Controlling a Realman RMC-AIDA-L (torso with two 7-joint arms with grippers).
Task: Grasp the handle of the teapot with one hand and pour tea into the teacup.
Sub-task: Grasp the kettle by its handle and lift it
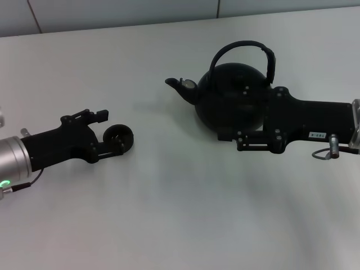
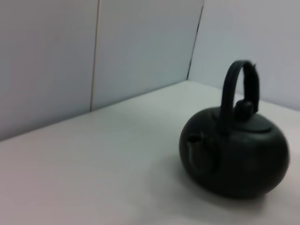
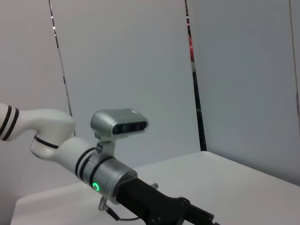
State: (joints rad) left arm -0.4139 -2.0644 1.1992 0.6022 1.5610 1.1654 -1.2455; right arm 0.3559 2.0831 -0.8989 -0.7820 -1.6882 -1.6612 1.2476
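The black teapot (image 1: 225, 93) stands upright on the white table at the right, its spout (image 1: 179, 86) pointing left and its arched handle (image 1: 243, 48) raised over the lid. My right gripper (image 1: 242, 121) reaches in from the right, high above the table, in front of the pot and not against it. The small dark teacup (image 1: 120, 138) sits on the table at the left. My left gripper (image 1: 109, 132) is open, with the cup at its fingertips, against the near finger. The left wrist view shows the teapot (image 2: 234, 157) and its handle (image 2: 239, 89), not the cup.
The white table (image 1: 180, 214) runs back to grey wall panels (image 2: 140, 47). The right wrist view shows my left arm (image 3: 112, 183) and its wrist camera (image 3: 119, 122) before the wall. A cable loop (image 1: 323, 153) hangs by my right wrist.
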